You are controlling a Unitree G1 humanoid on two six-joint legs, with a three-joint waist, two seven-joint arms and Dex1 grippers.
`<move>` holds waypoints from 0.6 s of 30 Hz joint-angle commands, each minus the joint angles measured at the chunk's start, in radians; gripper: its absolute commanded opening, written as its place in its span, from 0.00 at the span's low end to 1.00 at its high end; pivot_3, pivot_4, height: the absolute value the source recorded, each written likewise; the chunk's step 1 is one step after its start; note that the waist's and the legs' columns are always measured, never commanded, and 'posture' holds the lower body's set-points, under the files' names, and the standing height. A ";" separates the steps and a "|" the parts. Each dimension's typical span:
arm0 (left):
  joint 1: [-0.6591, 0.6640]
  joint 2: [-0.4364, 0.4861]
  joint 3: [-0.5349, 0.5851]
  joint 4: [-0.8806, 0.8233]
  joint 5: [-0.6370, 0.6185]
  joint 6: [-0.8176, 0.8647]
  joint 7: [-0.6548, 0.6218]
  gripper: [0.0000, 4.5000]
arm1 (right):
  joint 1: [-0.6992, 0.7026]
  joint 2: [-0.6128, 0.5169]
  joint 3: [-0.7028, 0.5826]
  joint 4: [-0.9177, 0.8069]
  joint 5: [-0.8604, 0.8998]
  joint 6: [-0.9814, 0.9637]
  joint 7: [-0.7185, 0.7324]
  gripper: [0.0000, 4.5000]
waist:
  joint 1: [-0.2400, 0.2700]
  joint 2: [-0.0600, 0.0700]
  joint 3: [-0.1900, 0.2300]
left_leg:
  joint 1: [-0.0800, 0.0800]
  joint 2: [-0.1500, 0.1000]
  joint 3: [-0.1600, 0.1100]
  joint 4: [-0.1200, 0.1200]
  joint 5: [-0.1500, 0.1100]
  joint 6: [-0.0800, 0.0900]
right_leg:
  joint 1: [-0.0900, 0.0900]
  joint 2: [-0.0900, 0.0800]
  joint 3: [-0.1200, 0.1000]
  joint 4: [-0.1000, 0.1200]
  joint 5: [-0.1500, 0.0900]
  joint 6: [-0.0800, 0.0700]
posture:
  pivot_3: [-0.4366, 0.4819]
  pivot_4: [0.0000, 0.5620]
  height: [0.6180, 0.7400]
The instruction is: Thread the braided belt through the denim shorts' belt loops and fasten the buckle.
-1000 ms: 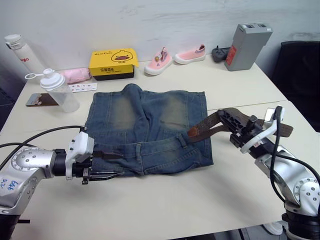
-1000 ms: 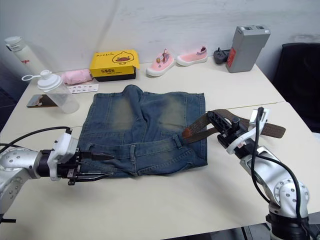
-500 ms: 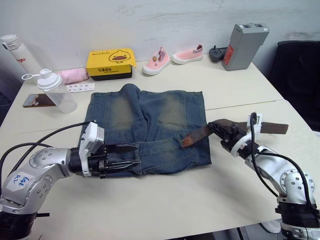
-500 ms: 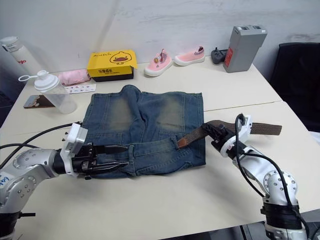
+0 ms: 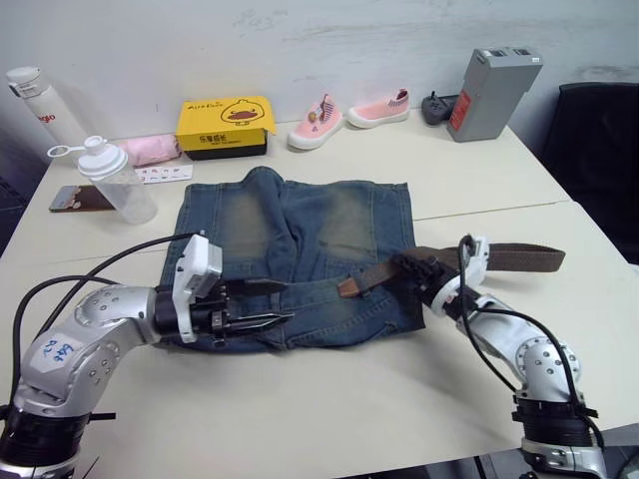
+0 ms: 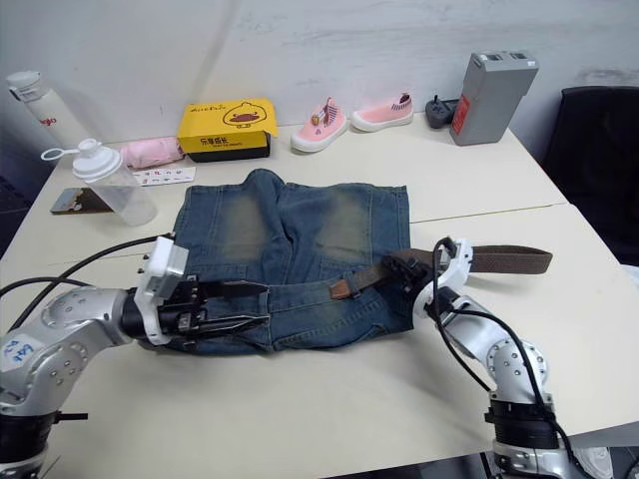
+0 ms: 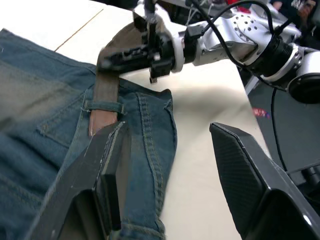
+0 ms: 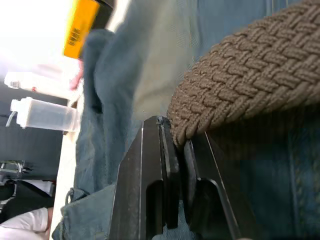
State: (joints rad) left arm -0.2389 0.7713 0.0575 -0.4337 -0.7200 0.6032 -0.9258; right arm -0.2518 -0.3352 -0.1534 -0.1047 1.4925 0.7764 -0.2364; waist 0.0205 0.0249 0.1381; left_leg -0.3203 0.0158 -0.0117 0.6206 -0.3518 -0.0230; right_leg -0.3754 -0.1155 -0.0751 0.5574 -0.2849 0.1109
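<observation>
The denim shorts (image 5: 292, 239) lie flat on the table, waistband nearest me. The braided belt (image 5: 519, 257) runs from the table's right side onto the waistband. Its brown tip (image 5: 345, 288) has passed under one of the belt loops (image 7: 103, 106) near the shorts' right corner. My right gripper (image 5: 403, 265) is shut on the belt just right of that loop, and the weave shows between its fingers (image 8: 150, 165). My left gripper (image 5: 287, 301) hovers open over the waistband's middle, pointing at the tip. The buckle is hidden.
Along the back stand a yellow box (image 5: 226, 127), two pink shoes (image 5: 321, 122), a grey box (image 5: 493, 80) and a small controller (image 5: 439, 106). A clear shaker bottle (image 5: 118, 182), a phone (image 5: 80, 198) and a white bottle (image 5: 30, 96) sit at the left. A black chair (image 5: 599, 150) is at the right.
My right gripper has pushed the belt leftward, so its tip has moved further along the waistband. My left gripper has moved right along the waistband toward the tip.
</observation>
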 commanded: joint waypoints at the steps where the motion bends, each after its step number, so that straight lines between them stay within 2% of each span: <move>1: -0.078 -0.011 -0.104 0.074 0.211 -0.222 -0.055 0.62 | -0.017 0.032 -0.006 0.030 0.102 0.070 -0.118 0.00 | -0.001 0.000 0.000 | 0.000 0.000 0.000 0.000 0.000 0.000 | 0.000 0.000 0.000 0.000 0.000 0.000 | 0.48 0.27 1.00; 4: -0.162 -0.045 -0.202 0.191 0.391 -0.443 -0.089 0.62 | -0.036 0.041 0.004 0.058 0.130 0.119 -0.168 0.00 | -0.001 -0.001 -0.002 | 0.000 0.000 0.001 0.000 0.000 -0.001 | 0.000 0.000 0.000 0.000 -0.001 -0.003 | 0.48 0.27 1.00; 10: -0.300 -0.127 -0.309 0.429 0.569 -0.702 -0.141 0.62 | -0.068 0.055 -0.010 0.118 0.100 0.146 -0.218 0.00 | -0.007 -0.003 -0.003 | -0.001 0.001 0.001 -0.001 0.000 0.000 | 0.000 0.001 -0.001 0.003 0.000 -0.002 | 0.48 0.27 1.00; 14: -0.391 -0.175 -0.373 0.558 0.644 -0.751 -0.174 0.62 | -0.079 0.071 -0.026 0.113 0.089 0.134 -0.230 0.00 | -0.015 -0.005 -0.004 | 0.000 0.001 0.002 -0.001 0.000 0.001 | 0.000 0.002 -0.001 0.003 0.002 0.001 | 0.48 0.27 1.00; 18: -0.424 -0.194 -0.422 0.640 0.704 -0.770 -0.202 0.62 | -0.082 0.084 -0.034 0.083 0.081 0.125 -0.243 0.00 | -0.022 -0.006 -0.005 | 0.000 0.000 0.001 0.000 -0.002 0.007 | 0.001 0.002 -0.001 0.004 0.003 0.003 | 0.48 0.27 1.00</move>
State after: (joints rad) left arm -0.6411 0.5877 -0.3408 0.1621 -0.0666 -0.1346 -1.1189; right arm -0.3441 -0.2617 -0.1822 -0.0055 1.5867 0.8991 -0.4574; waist -0.0011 0.0192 0.1331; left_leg -0.3202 0.0159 -0.0109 0.6208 -0.3539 -0.0160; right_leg -0.3747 -0.1140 -0.0759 0.5613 -0.2821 0.1138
